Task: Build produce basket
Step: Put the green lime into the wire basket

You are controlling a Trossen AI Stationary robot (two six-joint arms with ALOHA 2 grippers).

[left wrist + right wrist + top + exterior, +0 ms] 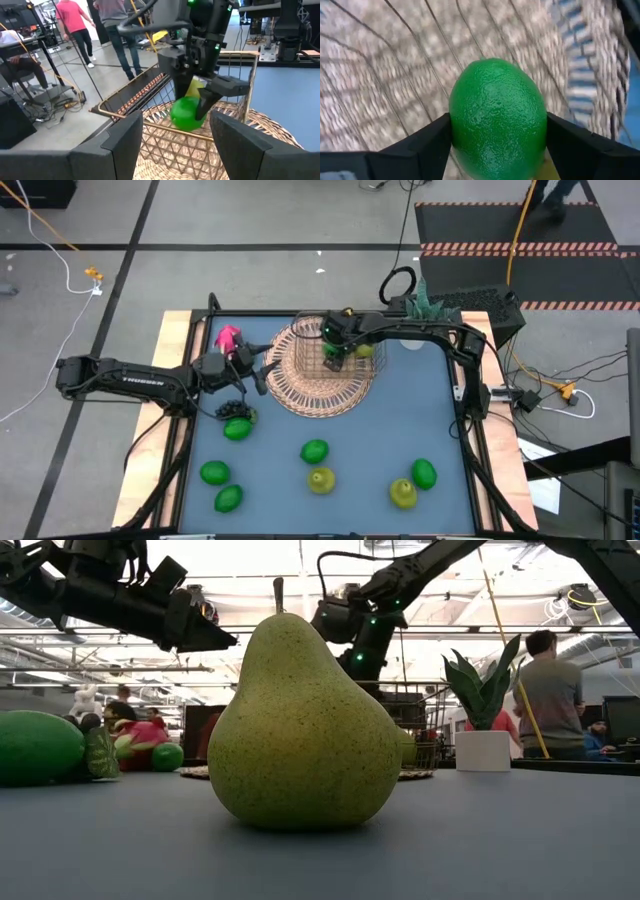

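The copper wire basket (308,340) stands on a round wicker mat (320,396) at the far middle of the table. My right gripper (337,352) reaches down into it, opening around a green lime (187,114). A yellow-green pear (366,352) lies in the basket beside it. My left gripper (262,372) hovers open at the mat's left edge, pointing at the basket (150,125), with nothing between its fingers. The pink dragon fruit (229,338) lies far left. The grape bunch (235,411), several limes (315,450) and two pears (320,478) lie on the near half. My right gripper is letting go of the lime between its two fingers, one on each of two opposite sides (457,125). The fingers (212,95) slant down from above and from the table's right. The lime sits inside the basket, below its rim; whether it rests on the floor I cannot tell.
A potted plant (425,305) stands at the far right corner. In the low view one pear (300,725) stands upright close to the camera. People stand in the room beyond the table. The blue tabletop (420,410) to the right of the mat is bare.
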